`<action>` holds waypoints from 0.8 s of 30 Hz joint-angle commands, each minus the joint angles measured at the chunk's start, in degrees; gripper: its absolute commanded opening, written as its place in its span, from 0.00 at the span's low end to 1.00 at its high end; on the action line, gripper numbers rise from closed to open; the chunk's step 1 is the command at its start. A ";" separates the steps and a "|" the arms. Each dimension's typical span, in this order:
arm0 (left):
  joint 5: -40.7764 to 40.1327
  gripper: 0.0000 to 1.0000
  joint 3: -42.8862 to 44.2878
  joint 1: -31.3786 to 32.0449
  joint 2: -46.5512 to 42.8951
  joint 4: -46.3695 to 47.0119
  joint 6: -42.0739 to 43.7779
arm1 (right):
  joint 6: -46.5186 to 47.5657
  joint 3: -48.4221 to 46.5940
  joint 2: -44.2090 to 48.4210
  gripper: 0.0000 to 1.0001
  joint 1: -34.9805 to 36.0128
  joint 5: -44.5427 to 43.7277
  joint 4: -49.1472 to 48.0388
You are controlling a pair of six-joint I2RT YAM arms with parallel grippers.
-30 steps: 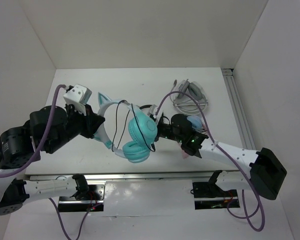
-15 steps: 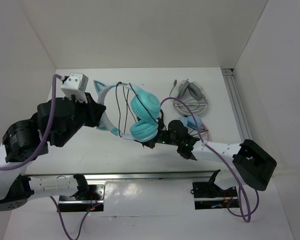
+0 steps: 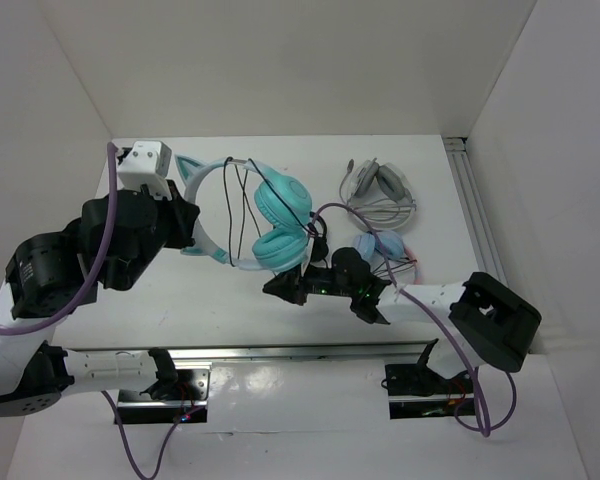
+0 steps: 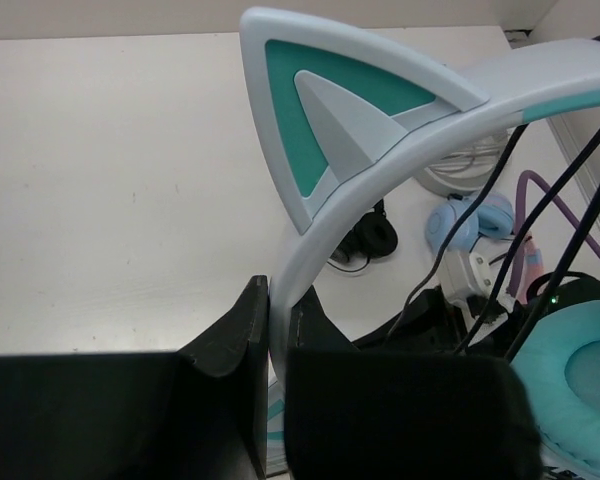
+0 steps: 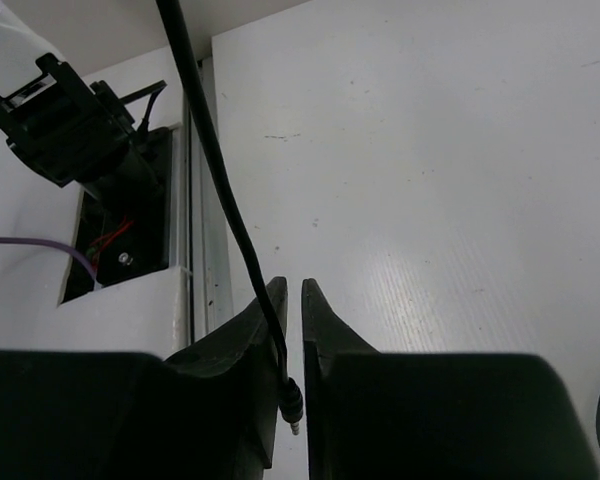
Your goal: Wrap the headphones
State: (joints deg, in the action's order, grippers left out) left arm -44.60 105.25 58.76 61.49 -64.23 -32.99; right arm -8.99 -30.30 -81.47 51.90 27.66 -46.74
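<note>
The headphones [image 3: 280, 215] have teal ear cups and a white headband with teal cat ears [image 4: 340, 110]. They hang above the table. My left gripper [image 3: 193, 228] is shut on the headband [image 4: 380, 190] just below one ear; the wrist view shows the jaws [image 4: 278, 300] clamped on it. The thin black cable [image 3: 242, 200] loops across the band. My right gripper [image 3: 275, 288] sits just below the cups and is shut on the cable [image 5: 220, 180] near its plug [image 5: 293, 405].
A grey-white headset [image 3: 380, 192] with coiled cord lies at the back right. A pair with light-blue cups [image 3: 383, 245] lies behind my right arm, also in the left wrist view [image 4: 470, 220]. A small black pair [image 4: 370, 238] is beside it. The table's near edge rail [image 5: 195, 200] is close.
My left arm has carried the headphones up and toward the far left. My right gripper has moved left under the cups with the cable end.
</note>
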 commanded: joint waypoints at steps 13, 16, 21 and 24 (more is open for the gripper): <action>-15.00 0.00 -5.30 -3.82 -0.23 2.97 -9.19 | 1.87 4.03 5.79 0.00 17.07 -20.62 0.85; -12.18 0.00 -7.42 -8.04 0.29 6.91 -9.19 | 2.66 2.62 5.80 0.00 20.77 -27.55 2.97; -11.56 0.00 -9.10 -11.48 2.39 6.92 -10.51 | 3.28 2.01 6.33 0.00 27.72 -38.11 1.48; -10.43 0.00 -11.91 -12.80 3.02 8.23 -11.65 | 4.33 -1.84 4.49 0.02 29.83 -44.76 5.59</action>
State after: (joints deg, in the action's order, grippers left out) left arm -53.04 93.60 47.24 65.12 -65.19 -39.53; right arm -6.39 -27.83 -76.73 79.55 -7.64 -44.71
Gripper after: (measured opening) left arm 0.135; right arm 0.022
